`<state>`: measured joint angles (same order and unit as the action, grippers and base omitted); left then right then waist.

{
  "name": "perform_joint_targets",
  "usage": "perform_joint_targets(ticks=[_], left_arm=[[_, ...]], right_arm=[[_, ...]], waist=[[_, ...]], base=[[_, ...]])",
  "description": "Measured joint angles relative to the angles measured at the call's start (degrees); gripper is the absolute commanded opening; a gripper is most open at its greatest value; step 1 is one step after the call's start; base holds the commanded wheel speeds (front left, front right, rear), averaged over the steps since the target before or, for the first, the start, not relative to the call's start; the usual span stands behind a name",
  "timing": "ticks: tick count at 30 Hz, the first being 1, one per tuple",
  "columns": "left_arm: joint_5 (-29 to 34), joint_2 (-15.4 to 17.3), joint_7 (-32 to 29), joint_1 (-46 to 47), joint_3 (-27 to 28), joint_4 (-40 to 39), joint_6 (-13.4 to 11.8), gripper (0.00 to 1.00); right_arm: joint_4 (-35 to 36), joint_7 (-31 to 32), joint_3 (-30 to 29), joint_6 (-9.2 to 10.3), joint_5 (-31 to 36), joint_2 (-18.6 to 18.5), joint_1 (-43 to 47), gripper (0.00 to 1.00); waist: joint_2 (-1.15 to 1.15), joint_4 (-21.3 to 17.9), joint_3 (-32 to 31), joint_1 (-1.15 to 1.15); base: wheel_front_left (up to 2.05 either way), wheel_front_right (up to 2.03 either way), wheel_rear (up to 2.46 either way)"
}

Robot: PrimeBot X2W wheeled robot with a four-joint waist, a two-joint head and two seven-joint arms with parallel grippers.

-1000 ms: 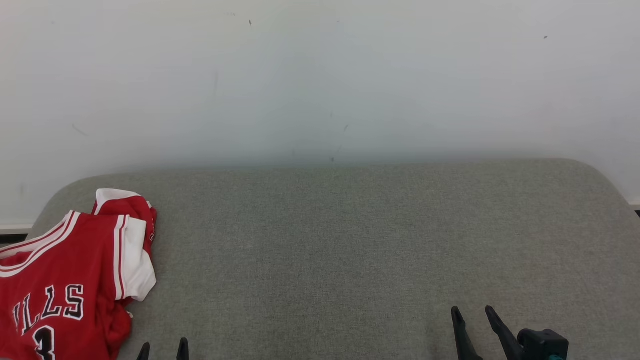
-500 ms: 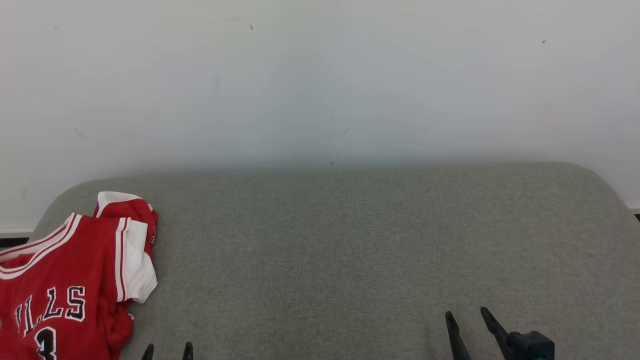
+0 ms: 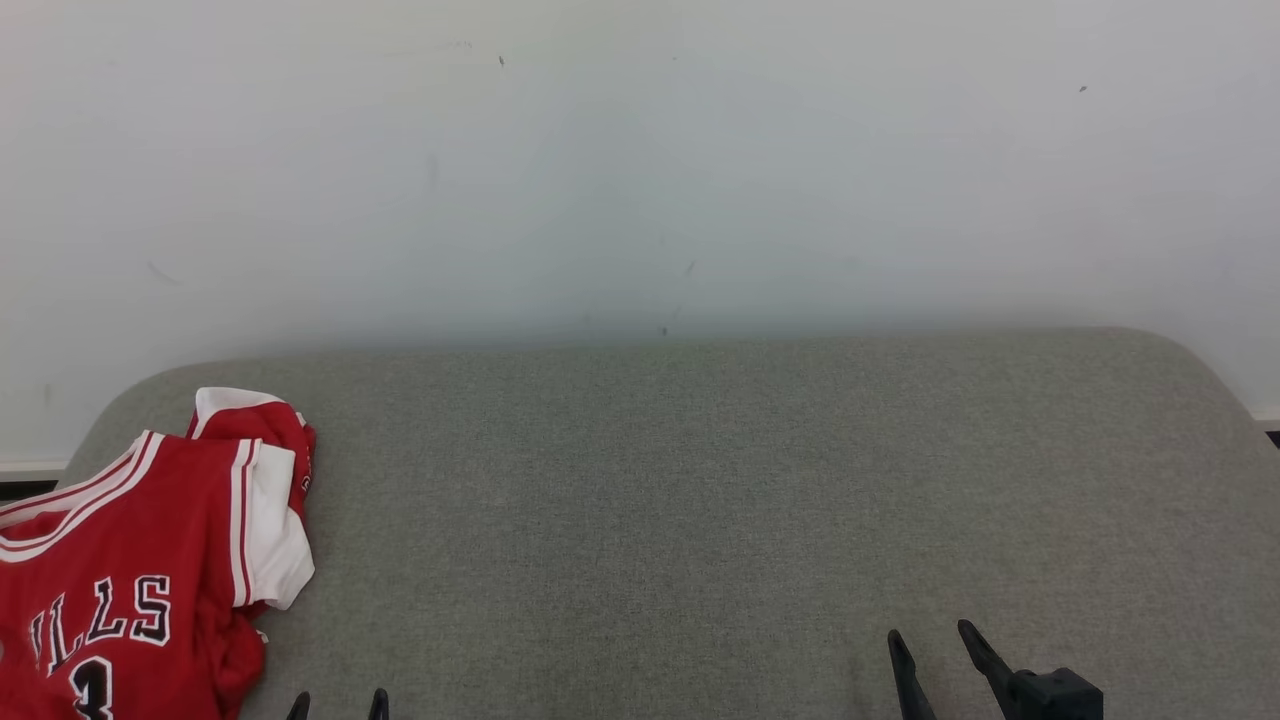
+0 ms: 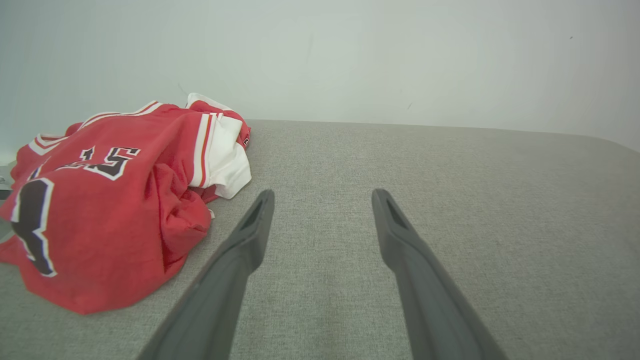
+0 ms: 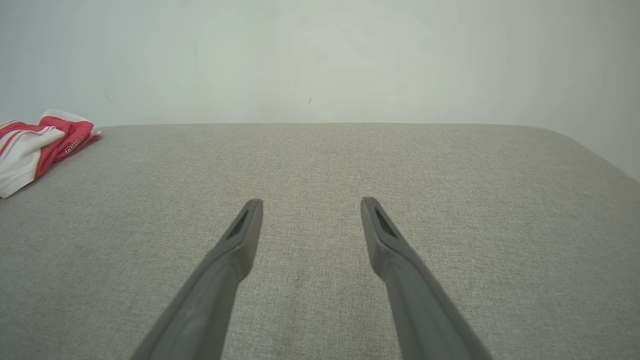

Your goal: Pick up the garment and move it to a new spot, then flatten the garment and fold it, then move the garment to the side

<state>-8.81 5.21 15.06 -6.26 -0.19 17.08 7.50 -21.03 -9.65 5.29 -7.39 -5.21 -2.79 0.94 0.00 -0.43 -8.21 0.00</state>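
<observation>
Nearest, at seven o'clock of the head view: left gripper [image 3: 338, 703], just the tips of two long dark fingers poking up from the bottom edge. Stands spread wide, bare cloth between the fingers, nothing held. At five o'clock, a little farther up: right gripper [image 3: 930, 640], likewise spread wide and empty, with a dark block at its base. Both low over a grey woven upholstered pad with rounded corners [image 3: 650, 500].

Farther out, at eight to nine o'clock: red-and-white fabric jersey [image 3: 130, 560], crumpled on the pad's left end and cut off by the picture's edge. Shows black, white-edged letters "LLS" and a digit 3 on the chest, striped trim at the neck, and a white sleeve turned out toward three o'clock. Lies just beside the left gripper, at ten o'clock in the left wrist view, not touching. Lies well apart from the right gripper, at ten o'clock in the right wrist view.

Farthest, at twelve o'clock: plain white wall [image 3: 640, 170], flecked with a few small dark specks.
</observation>
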Motion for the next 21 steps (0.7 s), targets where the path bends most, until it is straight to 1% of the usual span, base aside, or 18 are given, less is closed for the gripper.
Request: perform_joint_targets(ticks=[7, 11, 16, 21], left_arm=[[-0.4, -0.1, 0.0, -0.2, 0.3, 0.1, 0.0, 1.0], [-0.5, -0.2, 0.0, -0.2, 0.3, 0.2, 0.0, 1.0], [-0.4, 0.0, 0.0, -0.3, -0.2, 0.2, 0.0, 1.0], [-0.3, 0.8, 0.0, -0.7, -0.4, 0.0, 0.0, 1.0]], right_arm=[[0.1, 0.0, -0.1, 0.0, -0.1, 0.0, 0.1, 1.0], [0.3, -0.3, 0.0, 0.0, -0.4, 0.0, 0.2, 1.0], [0.0, -0.8, 0.2, 0.0, -1.8, 0.0, 0.5, 1.0], [-0.7, -1.5, 0.4, 0.0, -2.5, 0.0, 0.6, 1.0]], waist=[[0.0, 0.2, 0.1, 0.0], [0.0, 1.1, 0.2, 0.0], [0.0, 3.4, 0.3, 0.0], [0.0, 6.9, 0.3, 0.0]], base=[[0.0, 0.0, 0.0], [0.0, 0.0, 0.0], [0.0, 0.0, 0.0], [0.0, 0.0, 0.0]])
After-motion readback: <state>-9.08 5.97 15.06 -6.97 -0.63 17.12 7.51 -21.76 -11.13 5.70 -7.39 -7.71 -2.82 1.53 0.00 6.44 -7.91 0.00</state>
